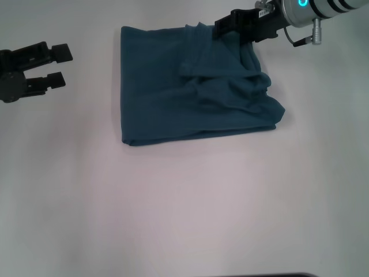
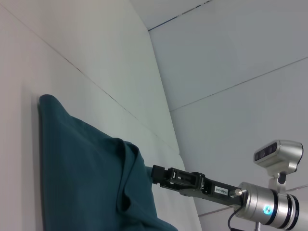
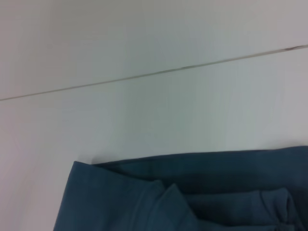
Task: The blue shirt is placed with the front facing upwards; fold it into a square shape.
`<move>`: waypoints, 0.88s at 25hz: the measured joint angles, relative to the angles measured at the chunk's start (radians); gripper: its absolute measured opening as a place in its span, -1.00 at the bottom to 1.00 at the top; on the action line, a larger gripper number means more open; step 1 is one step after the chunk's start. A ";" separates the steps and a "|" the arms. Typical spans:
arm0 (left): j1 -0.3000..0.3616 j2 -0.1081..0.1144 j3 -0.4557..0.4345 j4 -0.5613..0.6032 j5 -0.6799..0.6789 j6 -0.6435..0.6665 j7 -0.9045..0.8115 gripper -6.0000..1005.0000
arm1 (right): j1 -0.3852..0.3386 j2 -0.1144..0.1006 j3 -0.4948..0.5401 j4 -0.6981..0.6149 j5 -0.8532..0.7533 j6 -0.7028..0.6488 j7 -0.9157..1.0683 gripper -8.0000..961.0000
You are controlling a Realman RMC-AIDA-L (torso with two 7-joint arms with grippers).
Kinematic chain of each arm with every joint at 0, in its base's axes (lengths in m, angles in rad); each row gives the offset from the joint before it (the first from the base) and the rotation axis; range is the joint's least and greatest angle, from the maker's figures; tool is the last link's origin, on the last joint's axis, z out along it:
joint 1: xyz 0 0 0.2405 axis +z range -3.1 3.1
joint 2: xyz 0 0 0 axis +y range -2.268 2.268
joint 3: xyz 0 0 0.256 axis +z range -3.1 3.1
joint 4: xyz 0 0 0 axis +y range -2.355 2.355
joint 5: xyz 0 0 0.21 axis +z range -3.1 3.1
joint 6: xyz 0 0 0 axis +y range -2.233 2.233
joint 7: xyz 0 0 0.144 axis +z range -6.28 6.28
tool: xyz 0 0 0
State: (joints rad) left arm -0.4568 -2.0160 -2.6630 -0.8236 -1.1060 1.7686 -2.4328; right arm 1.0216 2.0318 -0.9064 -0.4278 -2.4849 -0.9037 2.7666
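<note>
Blue shirt (image 1: 190,92) folded; right hand (image 1: 230,26) at its far edge

Head view: high, facing forward and down over the whole table (image 1: 184,219). Left wrist view: low at the table's left, facing across to the right. Right wrist view: close, at the far edge. All three share the blue shirt (image 1: 190,92) (image 2: 82,178) (image 3: 192,192).

Blue shirt (image 1: 184,98) plain dark teal; table (image 1: 184,208) white.
</note>
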 joint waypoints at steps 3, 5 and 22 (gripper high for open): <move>0.000 -0.001 0.000 0.000 0.000 0.000 0.000 0.88 | 0.000 0.000 -0.002 0.002 0.000 0.003 0.001 0.63; 0.000 -0.002 0.000 0.000 0.000 0.000 0.000 0.88 | 0.000 0.001 -0.004 0.002 -0.003 0.004 0.004 0.58; -0.002 -0.010 0.003 0.000 0.000 -0.005 0.000 0.88 | -0.010 -0.005 0.009 -0.002 0.001 0.013 0.002 -0.43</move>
State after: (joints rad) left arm -0.4587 -2.0256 -2.6598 -0.8237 -1.1060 1.7636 -2.4328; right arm 1.0121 2.0263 -0.8973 -0.4301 -2.4837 -0.8908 2.7690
